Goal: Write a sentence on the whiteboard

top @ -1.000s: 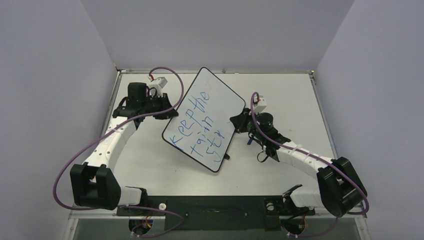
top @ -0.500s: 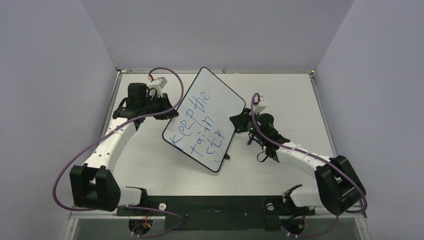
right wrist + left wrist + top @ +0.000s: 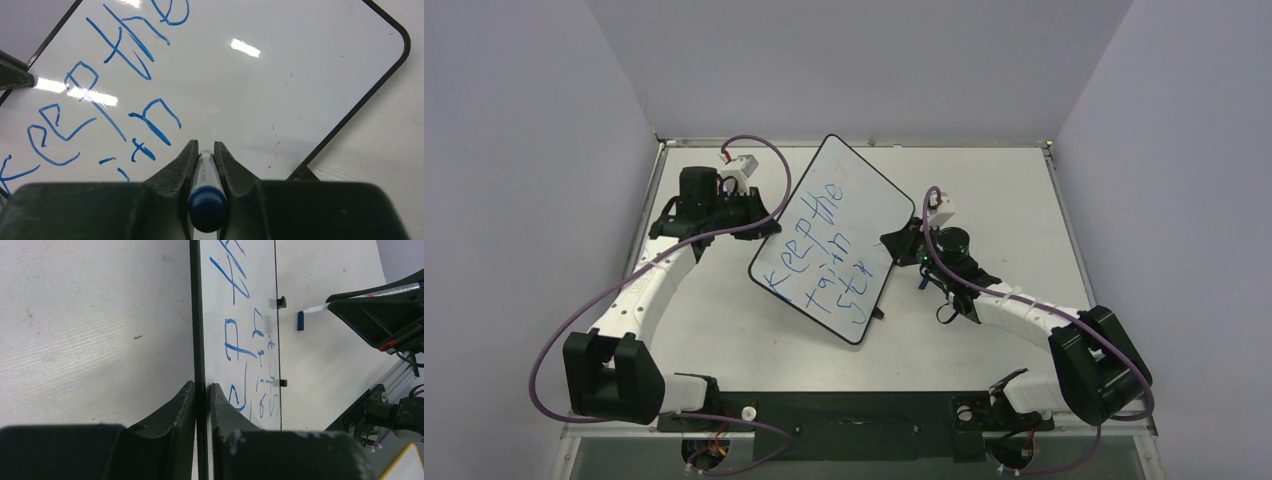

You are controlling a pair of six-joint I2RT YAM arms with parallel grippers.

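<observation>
The whiteboard (image 3: 869, 195) lies slanted at the table's middle, with the sentence (image 3: 819, 250) in blue reading roughly "Keep the train str". My left gripper (image 3: 764, 222) is shut on the board's left black rim (image 3: 196, 315), one finger on each side (image 3: 202, 386). At the board's right edge, my right gripper (image 3: 892, 243) is shut on a marker pen (image 3: 206, 185) that points at the white surface (image 3: 280, 80) just right of the last letters (image 3: 150, 125). In the left wrist view the marker (image 3: 395, 290) seems to have its tip held just off the board.
A small blue pen cap (image 3: 300, 320) (image 3: 924, 284) lies on the table beside the board's right edge, close to my right wrist. Black feet (image 3: 282, 302) stick out from the board's rim. Grey walls close in the table on three sides.
My right arm has crept slightly left toward the board. The writing, the board and the left arm look the same.
</observation>
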